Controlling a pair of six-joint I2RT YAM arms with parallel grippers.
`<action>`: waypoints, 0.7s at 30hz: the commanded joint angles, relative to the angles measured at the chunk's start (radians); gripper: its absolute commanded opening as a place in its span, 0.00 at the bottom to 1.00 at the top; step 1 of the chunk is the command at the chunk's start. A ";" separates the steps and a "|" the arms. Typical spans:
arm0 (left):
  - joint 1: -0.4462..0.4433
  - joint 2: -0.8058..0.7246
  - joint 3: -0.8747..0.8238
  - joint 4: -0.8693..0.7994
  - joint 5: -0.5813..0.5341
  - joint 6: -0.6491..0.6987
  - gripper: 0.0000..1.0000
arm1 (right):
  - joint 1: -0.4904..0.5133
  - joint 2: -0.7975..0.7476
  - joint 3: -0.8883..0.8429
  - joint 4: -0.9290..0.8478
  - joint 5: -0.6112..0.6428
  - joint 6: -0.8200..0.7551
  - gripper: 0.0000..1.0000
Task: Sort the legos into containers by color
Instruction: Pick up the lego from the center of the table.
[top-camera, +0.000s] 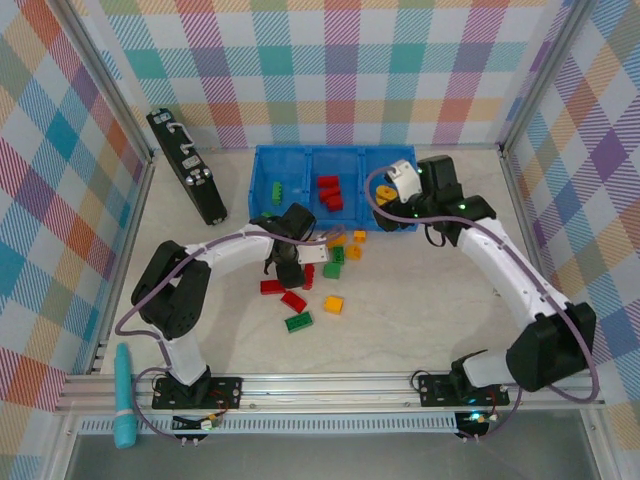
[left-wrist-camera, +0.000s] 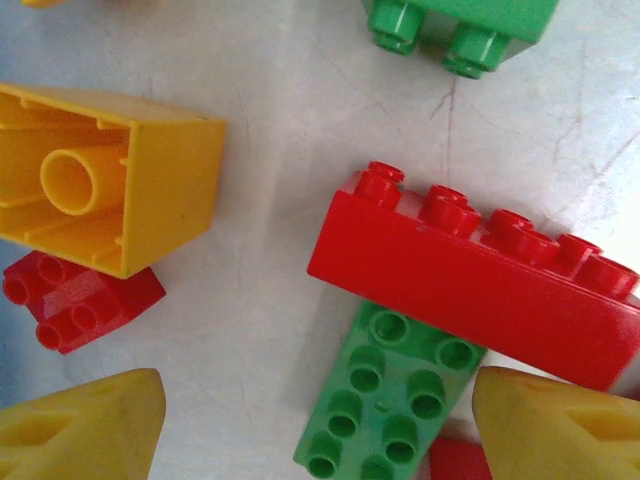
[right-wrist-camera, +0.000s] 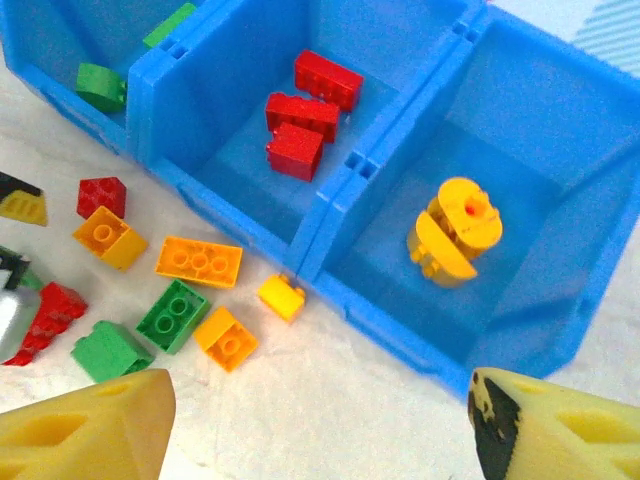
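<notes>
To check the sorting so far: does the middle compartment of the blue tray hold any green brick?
No, in the right wrist view the middle compartment holds red bricks and nothing green.

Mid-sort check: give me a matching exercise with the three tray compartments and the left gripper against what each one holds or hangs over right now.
Column one:
1. left compartment
2. middle compartment
3. right compartment
4. left gripper

Column two:
A. red legos
B. open, above loose legos on the table
C. yellow pieces
D. green legos

Pairs: 1-D, 2-A, 3-C, 4-B.
</notes>
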 joint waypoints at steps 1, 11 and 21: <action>-0.002 0.036 -0.013 0.035 -0.006 0.041 0.80 | -0.026 -0.053 -0.030 -0.055 -0.044 0.076 0.78; -0.002 0.101 -0.012 0.039 0.010 0.041 0.78 | -0.077 -0.097 -0.034 -0.096 -0.027 0.055 0.80; 0.003 0.125 -0.043 0.045 0.004 0.004 0.52 | -0.088 -0.060 -0.018 -0.087 -0.048 0.040 0.80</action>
